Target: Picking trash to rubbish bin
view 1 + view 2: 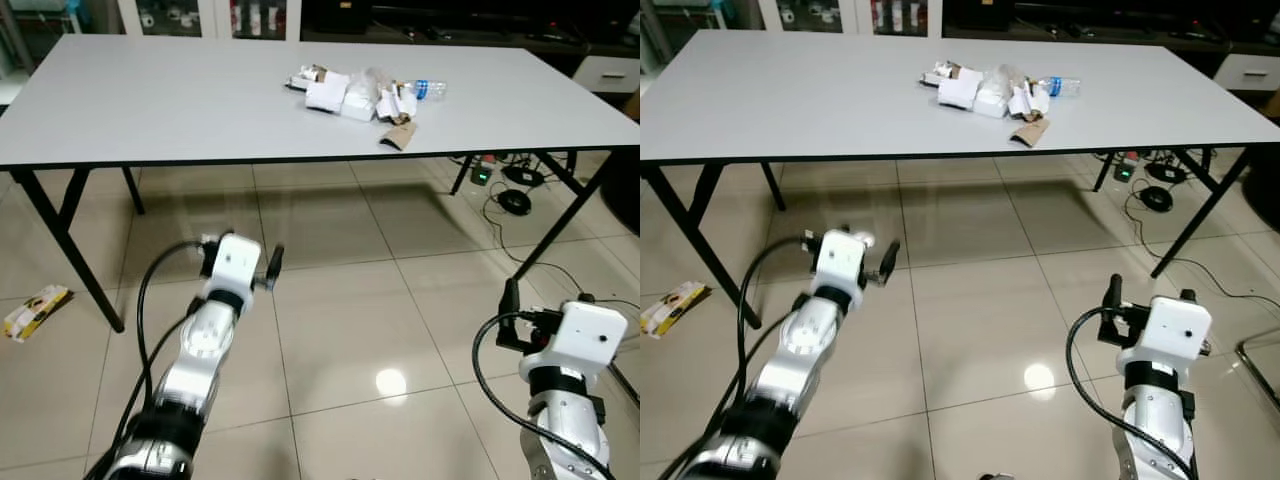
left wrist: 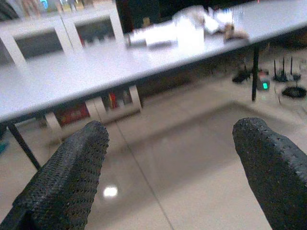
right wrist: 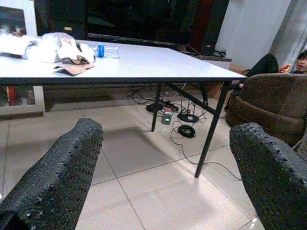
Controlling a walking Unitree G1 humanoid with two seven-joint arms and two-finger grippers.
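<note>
A heap of trash (image 1: 350, 92) lies on the white table (image 1: 150, 100) just right of its middle: white cartons, crumpled paper, a plastic bottle (image 1: 428, 89) with a blue label, and a brown cardboard roll (image 1: 398, 135) nearest the front edge. A yellow wrapper (image 1: 35, 308) lies on the tiled floor at the left, beside a table leg. My left gripper (image 1: 241, 248) hovers low in front of the table, open and holding nothing. My right gripper (image 1: 548, 292) is on the right, also open and holding nothing. Both sets of fingers (image 2: 72, 167) (image 3: 62, 167) stand wide apart, pointing at the table.
Black table legs (image 1: 60, 230) stand left and right. Cables and a power strip with a green light (image 1: 482, 176) lie under the table's right end. A brown sofa (image 3: 273, 105) with a person (image 3: 300, 60) on it is off to the right. Cabinets line the back wall.
</note>
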